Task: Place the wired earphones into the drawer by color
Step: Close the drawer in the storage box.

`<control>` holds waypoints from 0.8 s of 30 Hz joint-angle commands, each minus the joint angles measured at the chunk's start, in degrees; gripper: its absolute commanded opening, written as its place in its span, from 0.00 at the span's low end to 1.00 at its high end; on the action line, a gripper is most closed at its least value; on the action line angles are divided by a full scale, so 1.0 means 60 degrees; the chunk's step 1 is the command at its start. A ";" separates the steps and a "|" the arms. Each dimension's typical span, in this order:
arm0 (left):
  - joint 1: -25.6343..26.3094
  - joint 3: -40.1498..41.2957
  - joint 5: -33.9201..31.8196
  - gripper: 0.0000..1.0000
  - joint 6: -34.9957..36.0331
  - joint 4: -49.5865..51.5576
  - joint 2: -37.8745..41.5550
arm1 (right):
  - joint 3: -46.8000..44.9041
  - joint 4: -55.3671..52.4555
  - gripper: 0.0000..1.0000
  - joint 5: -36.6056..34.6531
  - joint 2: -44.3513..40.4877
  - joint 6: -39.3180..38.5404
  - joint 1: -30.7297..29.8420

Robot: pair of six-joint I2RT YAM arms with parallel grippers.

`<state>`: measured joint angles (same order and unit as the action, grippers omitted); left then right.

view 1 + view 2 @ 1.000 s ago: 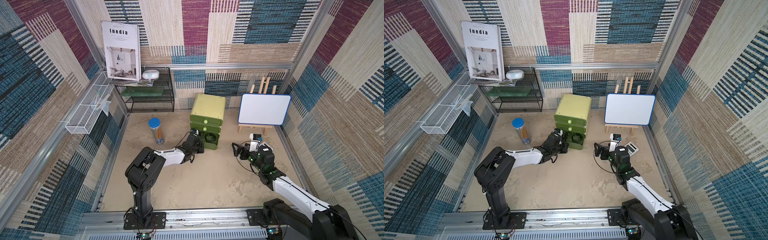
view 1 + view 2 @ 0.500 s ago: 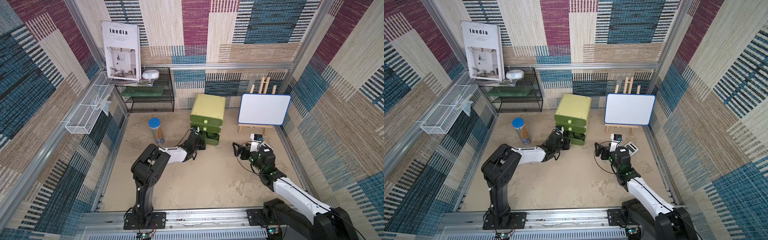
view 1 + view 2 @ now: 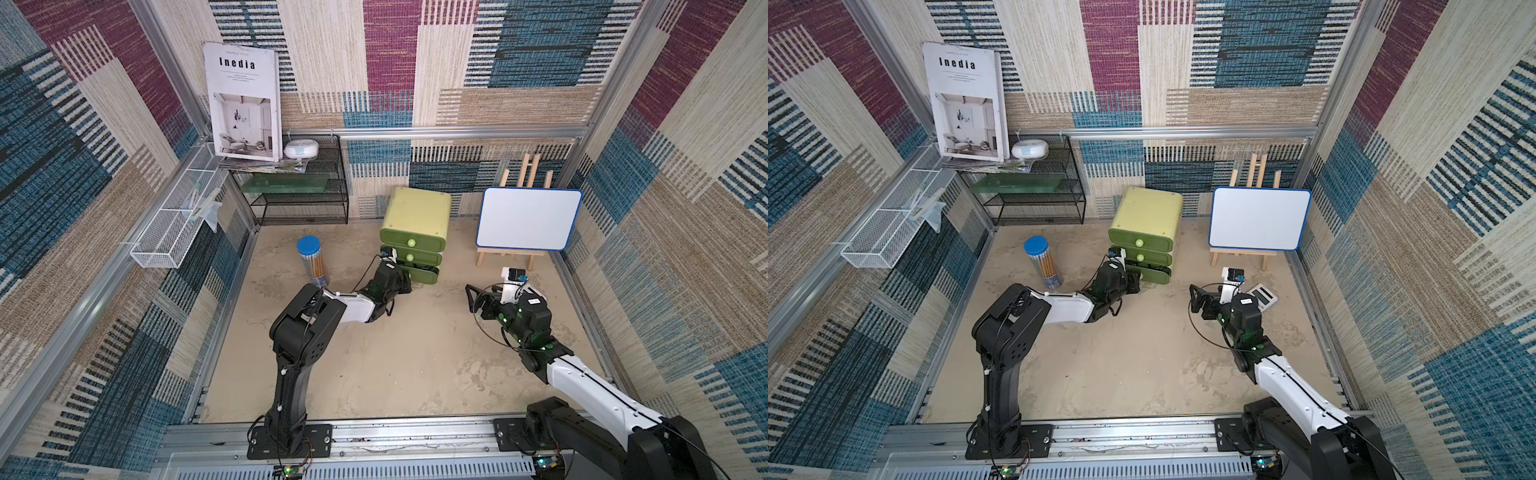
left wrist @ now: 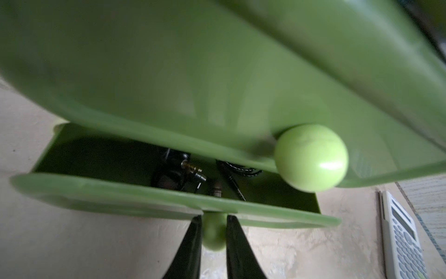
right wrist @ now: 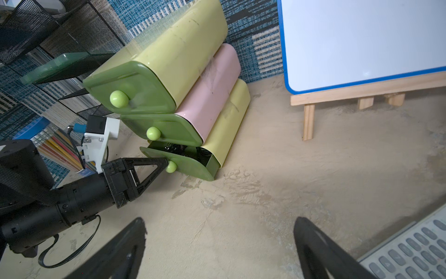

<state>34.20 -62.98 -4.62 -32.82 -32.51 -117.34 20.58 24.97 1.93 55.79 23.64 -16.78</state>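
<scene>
A green three-drawer cabinet (image 3: pixel 415 216) stands at the back middle in both top views. Its bottom drawer (image 5: pixel 188 166) is out by a narrow gap, and the two above are closed. Black wired earphones (image 4: pixel 173 174) lie coiled inside the gap, also in the right wrist view (image 5: pixel 173 147). My left gripper (image 4: pixel 214 232) is shut on the bottom drawer's round green knob (image 4: pixel 213 238), low at the cabinet front (image 3: pixel 409 279). My right gripper (image 5: pixel 219 224) hovers open and empty over bare floor to the right (image 3: pixel 469 297). No other earphones are in view.
A calculator (image 3: pixel 1260 296) lies on the floor beside my right arm. A whiteboard on a wooden easel (image 3: pixel 528 218) stands at the back right. A blue-capped pencil tube (image 3: pixel 311 262) stands left of the cabinet. A black wire rack (image 3: pixel 303 187) fills the back left corner.
My left gripper has moved toward the cabinet with the knob, and the bottom drawer has slid most of the way in. Its jaws have narrowed slightly. The right arm has not moved.
</scene>
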 commanded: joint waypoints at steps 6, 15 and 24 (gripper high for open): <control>-0.0045 -0.0107 -0.0341 0.22 -0.0102 -0.1018 -0.0395 | -0.0009 0.0247 0.99 -0.0073 0.0062 -0.0093 0.0016; -0.0060 -0.0123 -0.0554 0.21 -0.0443 -0.1814 -0.0859 | -0.0002 0.0276 0.99 -0.0117 0.0120 -0.0131 0.0017; -0.0060 -0.0284 -0.0615 0.21 -0.0675 -0.2350 -0.1257 | -0.0002 0.0306 0.99 -0.0131 0.0164 -0.0146 0.0009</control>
<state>34.00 -64.36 -7.14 -36.05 -46.44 -124.18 20.58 25.17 1.52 56.62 23.03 -16.71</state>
